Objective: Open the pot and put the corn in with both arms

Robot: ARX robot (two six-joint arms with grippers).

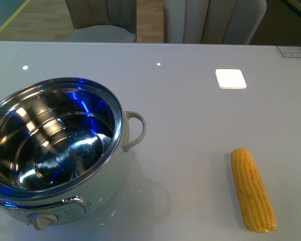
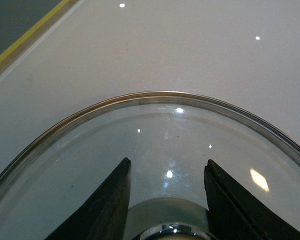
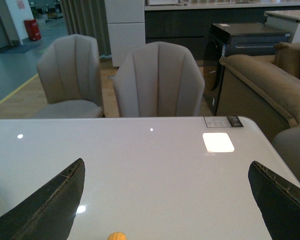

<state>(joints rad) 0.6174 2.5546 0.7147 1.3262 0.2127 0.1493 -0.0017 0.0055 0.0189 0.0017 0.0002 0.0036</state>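
The pot stands open at the front left of the table, white body, shiny steel inside, empty, with a white loop handle on its right and a knob at the front. The corn lies on the table at the front right, apart from the pot. Neither arm shows in the front view. In the left wrist view my left gripper is shut on the knob of the glass pot lid, held over the table. In the right wrist view my right gripper is open and empty; the corn's tip shows just below it.
A white square patch lies at the back right of the grey table. Padded chairs stand behind the far edge. A sofa is at the right. A yellow floor line runs past the table's left edge.
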